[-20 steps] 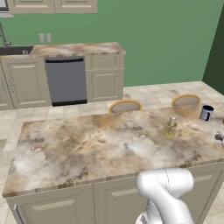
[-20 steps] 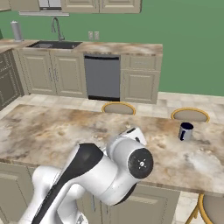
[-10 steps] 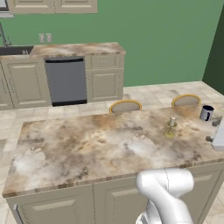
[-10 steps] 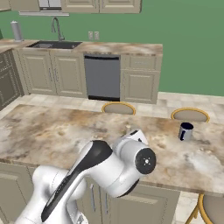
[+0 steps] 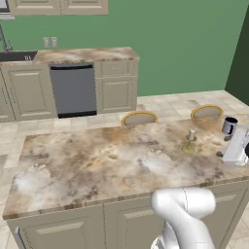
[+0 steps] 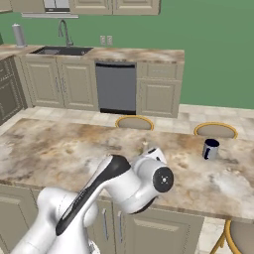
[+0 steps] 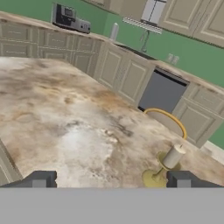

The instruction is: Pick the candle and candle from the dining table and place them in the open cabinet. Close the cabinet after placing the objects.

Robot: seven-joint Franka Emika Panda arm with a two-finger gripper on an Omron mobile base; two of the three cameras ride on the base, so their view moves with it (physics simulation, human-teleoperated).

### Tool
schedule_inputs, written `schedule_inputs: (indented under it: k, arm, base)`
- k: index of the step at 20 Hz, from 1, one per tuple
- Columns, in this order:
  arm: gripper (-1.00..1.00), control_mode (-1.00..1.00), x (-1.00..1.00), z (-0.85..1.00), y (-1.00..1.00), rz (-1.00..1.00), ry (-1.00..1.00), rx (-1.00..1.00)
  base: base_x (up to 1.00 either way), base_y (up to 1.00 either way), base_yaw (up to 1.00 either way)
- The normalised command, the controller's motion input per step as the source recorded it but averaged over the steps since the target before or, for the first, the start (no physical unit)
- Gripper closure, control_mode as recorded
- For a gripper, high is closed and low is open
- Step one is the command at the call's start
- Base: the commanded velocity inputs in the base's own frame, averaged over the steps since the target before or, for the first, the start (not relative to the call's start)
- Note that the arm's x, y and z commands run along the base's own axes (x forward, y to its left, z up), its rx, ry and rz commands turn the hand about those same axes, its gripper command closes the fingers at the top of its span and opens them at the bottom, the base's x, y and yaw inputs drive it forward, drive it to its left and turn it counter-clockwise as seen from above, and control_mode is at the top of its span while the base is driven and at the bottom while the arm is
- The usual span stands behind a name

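A short pale candle (image 7: 174, 156) stands on a thin brass candlestick with a round foot on the dining table (image 5: 97, 165), near its far right end. In the left base view the candle (image 5: 190, 138) stands just left of my white hand (image 5: 237, 146), which enters from the right edge. My gripper (image 7: 110, 180) is open and empty, with the candlestick's foot close to the right fingertip (image 7: 181, 178). From the right base, my arm (image 6: 124, 181) covers most of the candle (image 6: 145, 147). The open cabinet is out of view.
A white mug with a dark blue inside (image 5: 229, 125) stands behind the hand at the table's right end, also mug (image 6: 210, 148). Two round stools (image 5: 139, 117) (image 5: 207, 111) sit at the table's far side. Beyond the floor stand a dishwasher (image 5: 74, 90) and a sink counter (image 6: 59, 50).
My arm has swung right over the table. The hand has come further into the left base view at the right edge, closer to the candle. The jaws stay open.
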Motion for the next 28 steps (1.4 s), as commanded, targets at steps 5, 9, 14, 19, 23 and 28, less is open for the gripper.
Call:
schedule_inputs:
  k: [5,9,14,19,23,28]
  arm:
    - [-1.00,-1.00,0.40,-0.34,-0.04,0.01,0.00,0.00]
    - [-1.00,-1.00,0.45,-0.32,-0.08,0.02,0.01,0.00]
    - [-1.00,-1.00,0.44,-0.25,-0.20,0.03,0.02,0.00]
    - [-1.00,-1.00,0.41,-0.26,-0.26,0.03,0.02,0.00]
    - [-1.00,-1.00,0.36,-0.20,-0.21,0.03,0.00,0.00]
    - [-1.00,-1.00,0.10,-0.06,-0.05,0.01,0.00,0.00]
  base:
    - [0.00,0.00,0.00]
    - [0.00,0.00,0.00]
    - [0.00,0.00,0.00]
    - [0.00,0.00,0.00]
    - [0.00,0.00,0.00]
    - [0.00,0.00,0.00]
